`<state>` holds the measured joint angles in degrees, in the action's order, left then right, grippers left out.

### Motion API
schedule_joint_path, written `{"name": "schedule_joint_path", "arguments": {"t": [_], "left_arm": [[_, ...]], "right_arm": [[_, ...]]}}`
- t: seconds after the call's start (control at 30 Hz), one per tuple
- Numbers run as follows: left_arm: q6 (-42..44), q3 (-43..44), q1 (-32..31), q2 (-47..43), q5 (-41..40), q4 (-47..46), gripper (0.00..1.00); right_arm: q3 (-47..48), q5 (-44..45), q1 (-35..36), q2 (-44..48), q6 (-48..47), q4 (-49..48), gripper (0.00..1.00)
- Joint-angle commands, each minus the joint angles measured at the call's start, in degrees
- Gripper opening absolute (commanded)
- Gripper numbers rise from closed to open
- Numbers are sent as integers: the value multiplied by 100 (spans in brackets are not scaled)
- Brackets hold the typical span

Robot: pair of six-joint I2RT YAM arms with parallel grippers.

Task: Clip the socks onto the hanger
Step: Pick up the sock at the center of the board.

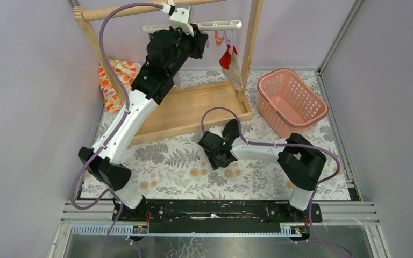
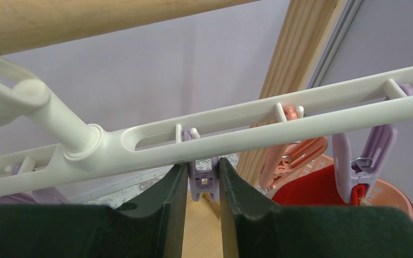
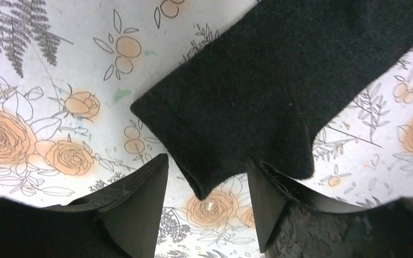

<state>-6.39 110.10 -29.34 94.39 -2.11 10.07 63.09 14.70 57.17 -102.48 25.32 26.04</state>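
Note:
The white hanger (image 1: 204, 26) (image 2: 247, 134) hangs from the wooden rail. My left gripper (image 1: 198, 42) (image 2: 203, 177) is raised just under its bar, shut on a purple clip (image 2: 203, 181) pinched between both fingers. Further right, another purple clip (image 2: 365, 156) holds the beige sock (image 1: 234, 67) by its red end (image 2: 312, 191). An orange clip (image 2: 293, 156) hangs empty between them. The black sock (image 1: 230, 129) (image 3: 279, 80) lies flat on the tablecloth. My right gripper (image 1: 219, 146) (image 3: 207, 188) is low over it and open, with a corner of the sock between its fingers.
The wooden rail frame (image 1: 193, 107) stands at the back with its right post (image 1: 250, 48) beside the hanger. A pink basket (image 1: 290, 99) sits at the right. An orange-and-white patterned cloth (image 1: 119, 80) lies behind the frame's left post.

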Motion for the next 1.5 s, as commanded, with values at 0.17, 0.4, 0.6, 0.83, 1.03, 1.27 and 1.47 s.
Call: {"name": "schedule_joint_path", "arguments": {"t": [0.17,0.4,0.6,0.83,1.03,1.27,1.47], "left_arm": [[165,-52,-135,-79,236,-78,0],[173,-50,-140,-113,230,-79,0],[191,-61,-142,-110,88,-78,0],[202,-59,-142,-118,70,-73,0],[199,-61,-156,-138,79,-75,0],[221,-59,-185,-165,53,-61,0],[265,-64,-183,-179,11,-58,0]], "right_arm": [[531,988,426,91,-121,724,62],[567,854,460,-173,-345,491,62],[349,321,463,-147,-648,-174,62],[101,-37,453,-224,-717,-561,61],[-284,-399,396,-246,-717,-1131,61],[-587,-632,190,-264,-661,-1411,57],[-571,-705,163,-328,-661,-1386,24]]}}
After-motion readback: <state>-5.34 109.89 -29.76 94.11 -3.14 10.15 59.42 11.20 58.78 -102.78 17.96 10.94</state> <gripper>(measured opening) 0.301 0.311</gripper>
